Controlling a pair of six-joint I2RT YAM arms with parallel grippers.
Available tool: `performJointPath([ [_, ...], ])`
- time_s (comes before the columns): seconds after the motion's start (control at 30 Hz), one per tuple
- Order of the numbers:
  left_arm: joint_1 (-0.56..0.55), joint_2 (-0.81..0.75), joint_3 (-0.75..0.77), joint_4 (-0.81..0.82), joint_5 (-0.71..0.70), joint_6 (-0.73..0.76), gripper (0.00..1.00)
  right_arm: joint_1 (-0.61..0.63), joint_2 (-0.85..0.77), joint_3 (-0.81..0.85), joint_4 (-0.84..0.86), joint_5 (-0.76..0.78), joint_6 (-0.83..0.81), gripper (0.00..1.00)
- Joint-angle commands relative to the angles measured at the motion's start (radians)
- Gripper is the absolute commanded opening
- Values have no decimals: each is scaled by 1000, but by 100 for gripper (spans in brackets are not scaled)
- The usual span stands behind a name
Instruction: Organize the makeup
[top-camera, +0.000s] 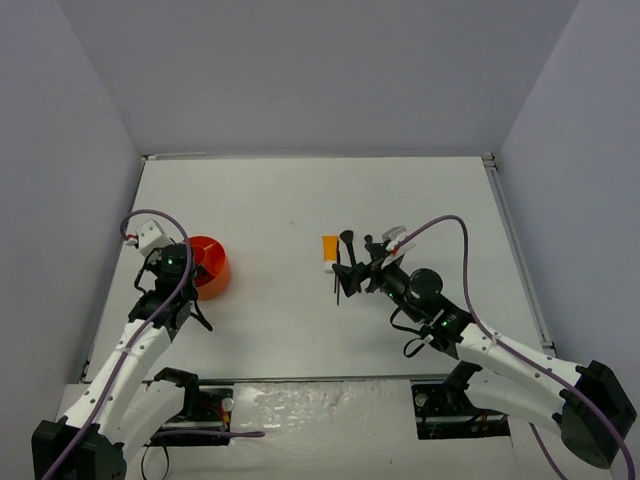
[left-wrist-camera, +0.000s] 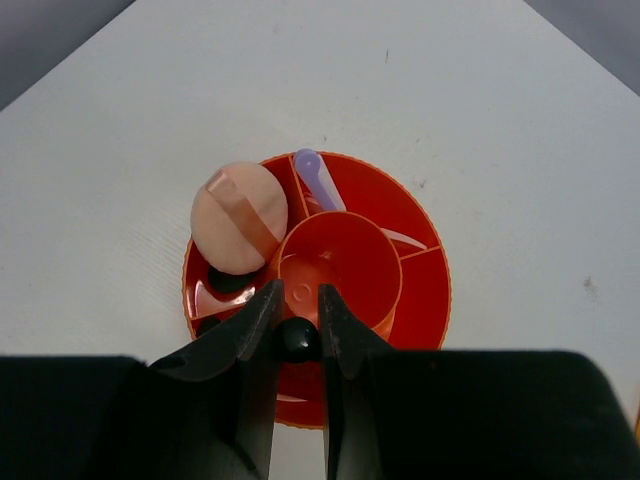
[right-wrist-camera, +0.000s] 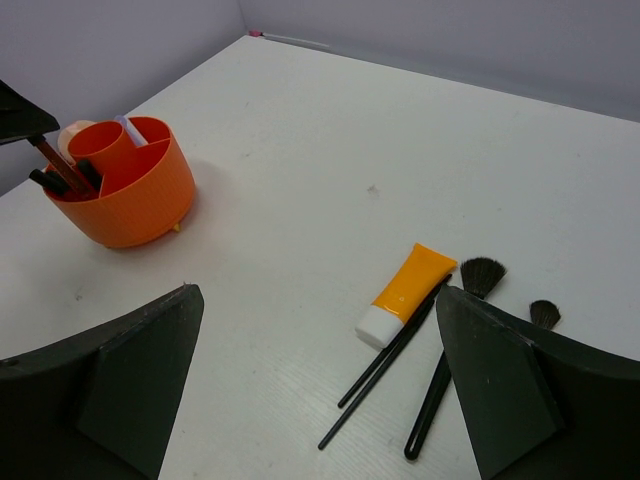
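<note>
White counter (top-camera: 300, 200) runs out to grey walls at the far side and on both flanks. Right of centre the tube (right-wrist-camera: 405, 295) lies flat, its long axis toward the far wall and its white cap at the near end. Close against its right side the thin brushes (right-wrist-camera: 385, 365) lie almost parallel. Just beyond them a fuller brush (right-wrist-camera: 440, 375) points its bristles the same way. The right tool (right-wrist-camera: 318, 292) hovers above them, fingers spread wide, holding nothing.

Well apart, near the left edge, sits the tub (left-wrist-camera: 420, 290). The puff (left-wrist-camera: 238, 216) rests on one compartment, with a lilac scoop (left-wrist-camera: 318, 180) in the next. The left tool (left-wrist-camera: 298, 295) is pinched on a dark stick (left-wrist-camera: 297, 340) standing in the tub. It is seen end-on and is probably a pencil.
</note>
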Motion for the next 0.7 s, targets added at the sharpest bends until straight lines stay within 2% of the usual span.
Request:
performJointPath([
  [0.0, 7, 7, 1, 69, 3, -39, 3, -11, 10, 9, 97, -26, 10, 100],
  [0.47, 7, 24, -47, 95, 17, -47, 4, -20, 31, 12, 98, -35, 15, 100],
  [0.67, 7, 27, -63, 96, 21, -51, 14, -22, 39, 13, 98, -37, 15, 100],
])
